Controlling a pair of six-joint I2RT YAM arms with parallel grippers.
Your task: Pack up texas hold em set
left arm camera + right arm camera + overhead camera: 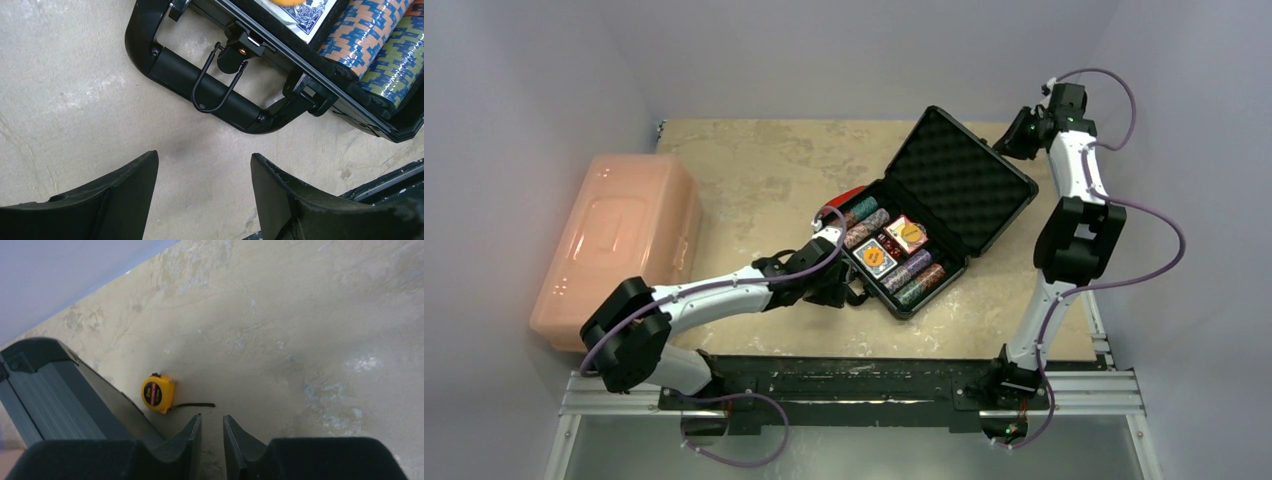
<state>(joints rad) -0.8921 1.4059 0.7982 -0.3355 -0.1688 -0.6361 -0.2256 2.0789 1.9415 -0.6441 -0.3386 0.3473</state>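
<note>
The black case of the texas hold em set (902, 262) lies open mid-table, its egg-crate foam lid (964, 178) tilted back to the right. Chip rolls (911, 268) and two card decks (891, 245) fill the base. My left gripper (836, 292) hovers just in front of the case's handle (205, 85); in the left wrist view it (205, 167) is open over bare table, and a wire latch loop (216, 80) hangs over the handle. My right gripper (1012, 135) is behind the lid's far corner; in the right wrist view it (211, 421) shows only a narrow gap, holding nothing.
A large pink bin (619, 245) stands at the table's left edge. A yellow tape measure (158, 394) lies on the table behind the lid's outer shell (60, 390). Something red (850, 192) peeks out behind the case. Walls close in at back and sides.
</note>
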